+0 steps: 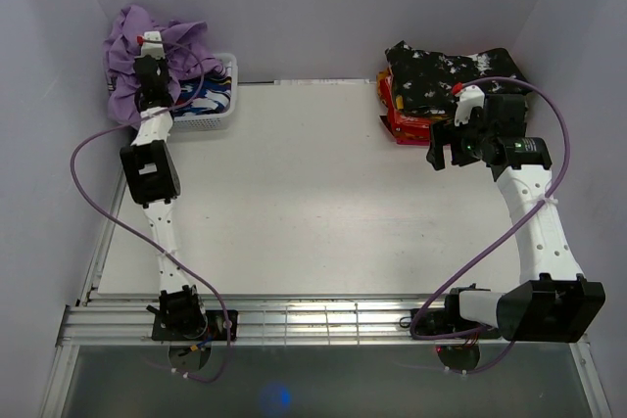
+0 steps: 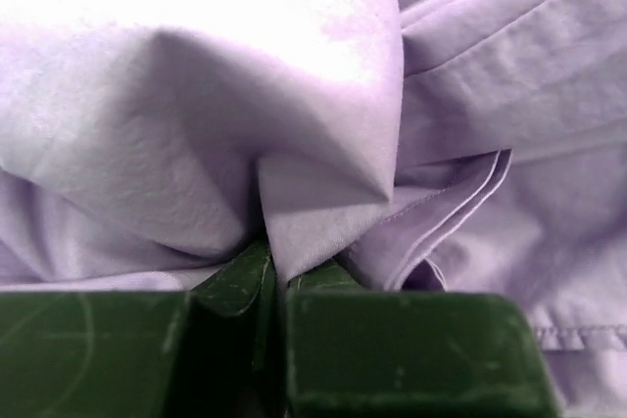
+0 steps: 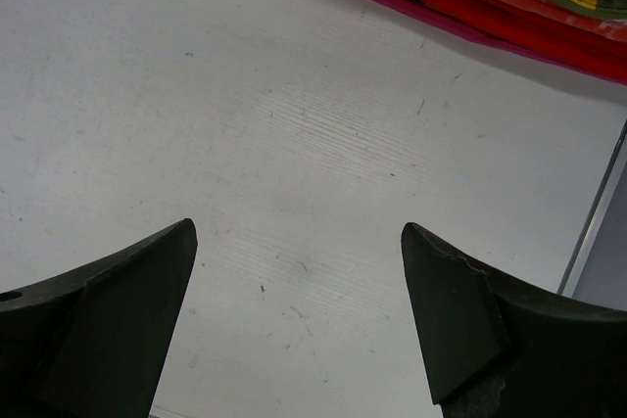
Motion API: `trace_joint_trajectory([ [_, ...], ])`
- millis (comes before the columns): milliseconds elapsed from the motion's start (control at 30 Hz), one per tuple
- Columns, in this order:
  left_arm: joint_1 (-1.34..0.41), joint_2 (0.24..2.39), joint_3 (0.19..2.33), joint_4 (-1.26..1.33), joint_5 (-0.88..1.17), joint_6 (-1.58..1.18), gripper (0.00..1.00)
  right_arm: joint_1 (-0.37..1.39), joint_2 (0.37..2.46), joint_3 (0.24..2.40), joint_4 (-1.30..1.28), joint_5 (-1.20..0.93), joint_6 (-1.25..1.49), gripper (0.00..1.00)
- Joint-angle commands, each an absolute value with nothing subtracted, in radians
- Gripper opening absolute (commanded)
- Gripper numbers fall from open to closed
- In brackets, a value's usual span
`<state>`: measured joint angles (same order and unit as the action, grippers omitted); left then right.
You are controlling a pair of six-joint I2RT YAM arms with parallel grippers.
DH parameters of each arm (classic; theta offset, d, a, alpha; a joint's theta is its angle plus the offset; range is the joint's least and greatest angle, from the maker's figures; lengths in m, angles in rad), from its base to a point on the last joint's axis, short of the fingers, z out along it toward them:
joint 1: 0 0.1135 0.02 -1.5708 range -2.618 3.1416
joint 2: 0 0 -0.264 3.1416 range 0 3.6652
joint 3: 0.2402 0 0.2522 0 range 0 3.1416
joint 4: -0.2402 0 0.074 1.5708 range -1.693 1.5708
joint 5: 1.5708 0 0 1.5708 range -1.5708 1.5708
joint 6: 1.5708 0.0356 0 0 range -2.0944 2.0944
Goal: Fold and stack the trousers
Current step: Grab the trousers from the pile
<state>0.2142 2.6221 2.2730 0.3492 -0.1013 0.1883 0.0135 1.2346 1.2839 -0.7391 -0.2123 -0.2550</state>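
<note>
Crumpled lilac trousers [image 1: 137, 41] lie heaped in and over a white basket [image 1: 217, 110] at the back left. My left gripper [image 1: 149, 68] is shut on a fold of the lilac trousers [image 2: 323, 203], pinched between its green fingers [image 2: 235, 286]. A stack of folded trousers [image 1: 441, 80] sits at the back right, black patterned ones on top, red ones beneath. Its red edge shows in the right wrist view [image 3: 470, 2]. My right gripper [image 1: 446, 149] is open and empty above the bare table, just in front of the stack; in its own view [image 3: 299, 242] the jaws stand wide apart.
The white table [image 1: 313, 203] has a metal rail along its near edge [image 1: 313, 320]. Pale walls close in the back and both sides. Purple cables loop from both arms. The table's right edge shows in the right wrist view [image 3: 593, 212].
</note>
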Motion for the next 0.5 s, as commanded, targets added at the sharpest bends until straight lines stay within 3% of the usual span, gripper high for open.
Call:
trace_joint_trajectory([
  [0,0.218,2.407,2.277,0.469,-0.058,0.134,0.00,0.014,1.229,1.336,-0.712,-0.238,-0.244,0.90],
  [467,0.224,1.696,1.773,0.451,0.331,-0.195,0.00,0.014,1.161,1.315,-0.643,-0.344,-0.247,0.90],
])
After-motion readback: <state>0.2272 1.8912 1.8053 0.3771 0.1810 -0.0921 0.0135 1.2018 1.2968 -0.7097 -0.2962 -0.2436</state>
